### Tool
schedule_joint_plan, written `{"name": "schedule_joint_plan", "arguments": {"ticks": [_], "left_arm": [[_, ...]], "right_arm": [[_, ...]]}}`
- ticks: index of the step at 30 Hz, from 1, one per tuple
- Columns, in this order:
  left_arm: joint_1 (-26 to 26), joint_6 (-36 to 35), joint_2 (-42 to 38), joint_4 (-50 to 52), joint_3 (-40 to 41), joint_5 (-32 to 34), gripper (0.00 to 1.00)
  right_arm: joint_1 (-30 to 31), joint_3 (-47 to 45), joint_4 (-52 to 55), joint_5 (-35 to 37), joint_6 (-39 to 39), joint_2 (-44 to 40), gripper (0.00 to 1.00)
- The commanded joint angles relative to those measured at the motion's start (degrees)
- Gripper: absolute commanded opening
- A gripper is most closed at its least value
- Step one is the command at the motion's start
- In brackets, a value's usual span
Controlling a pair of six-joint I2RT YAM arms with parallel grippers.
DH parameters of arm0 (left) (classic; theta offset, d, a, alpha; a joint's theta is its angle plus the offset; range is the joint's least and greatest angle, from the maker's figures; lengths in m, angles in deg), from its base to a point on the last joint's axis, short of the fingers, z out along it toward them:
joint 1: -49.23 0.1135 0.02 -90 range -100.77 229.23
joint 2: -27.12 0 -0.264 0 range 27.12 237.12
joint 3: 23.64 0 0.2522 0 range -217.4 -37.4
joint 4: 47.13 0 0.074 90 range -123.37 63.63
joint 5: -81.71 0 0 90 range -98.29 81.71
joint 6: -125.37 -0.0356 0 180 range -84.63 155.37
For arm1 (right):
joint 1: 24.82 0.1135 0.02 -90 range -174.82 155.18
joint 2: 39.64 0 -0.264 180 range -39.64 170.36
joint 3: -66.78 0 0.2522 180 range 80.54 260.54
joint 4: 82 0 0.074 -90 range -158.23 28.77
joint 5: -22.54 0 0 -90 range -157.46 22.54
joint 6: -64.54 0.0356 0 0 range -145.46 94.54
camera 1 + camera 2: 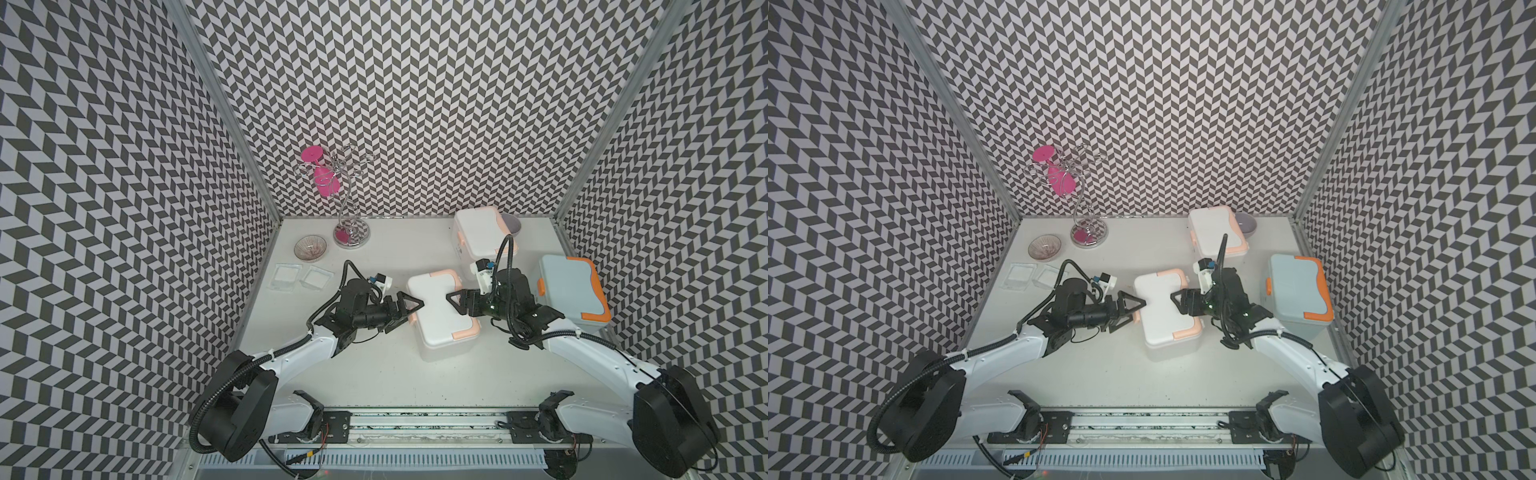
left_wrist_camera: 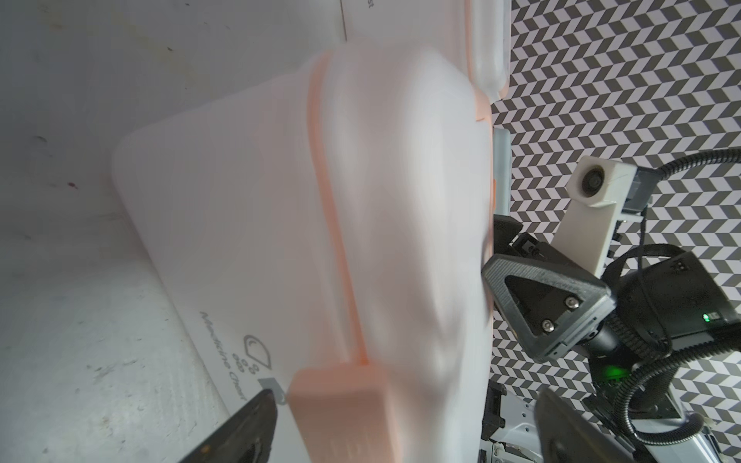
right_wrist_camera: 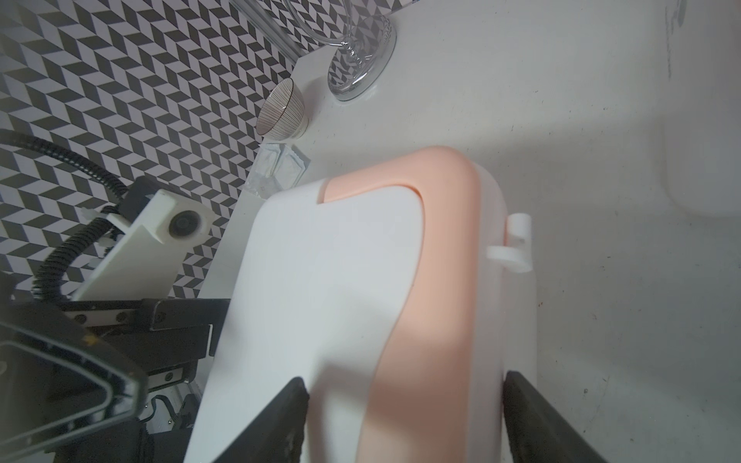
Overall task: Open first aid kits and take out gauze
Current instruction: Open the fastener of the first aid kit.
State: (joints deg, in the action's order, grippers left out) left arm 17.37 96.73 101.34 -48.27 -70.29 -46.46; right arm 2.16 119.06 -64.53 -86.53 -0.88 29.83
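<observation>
A white first aid kit (image 1: 440, 328) (image 1: 1163, 322) with peach trim stands mid-table, its lid down. My left gripper (image 1: 409, 318) (image 2: 407, 401) is open at its left side, fingers wide on either side of the peach latch (image 2: 341, 409). My right gripper (image 1: 459, 309) (image 3: 405, 381) is part open at the kit's right end, one finger over the lid and one at the case wall beside the peach handle (image 3: 441, 240). A second white kit (image 1: 482, 232) and a pale blue kit (image 1: 569, 291) stand shut at the right. Two gauze pads (image 1: 286, 275) (image 1: 316, 277) lie at the left.
A ribbed glass bowl (image 1: 309, 248) and a wire stand (image 1: 351, 235) holding a pink glass stand at the back left. A small grey bowl (image 1: 514, 224) sits behind the back white kit. Patterned walls close in the left, back and right.
</observation>
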Motion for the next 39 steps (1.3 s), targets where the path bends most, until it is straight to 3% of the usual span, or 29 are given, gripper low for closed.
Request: {"name": "schedule_joint_plan", "arguments": {"ticks": [1, 33, 39], "left_arm": [[-1.99, -0.95, 1.27, 1.41, -2.83, 1.07, 0.99], [-2.51, -0.28, -7.29, 9.5, -5.78, 6.52, 0.96], [-3.45, -2.33, -6.9, 17.71, -9.25, 11.37, 0.96]], "right_arm": [[0.18, -2.49, 7.11, 3.34, -1.3, 2.47, 0.74], [0.23, -3.3, 6.18, 2.81, -1.2, 2.8, 0.74], [0.21, -3.4, 5.88, 2.71, -1.11, 2.89, 0.74]]}}
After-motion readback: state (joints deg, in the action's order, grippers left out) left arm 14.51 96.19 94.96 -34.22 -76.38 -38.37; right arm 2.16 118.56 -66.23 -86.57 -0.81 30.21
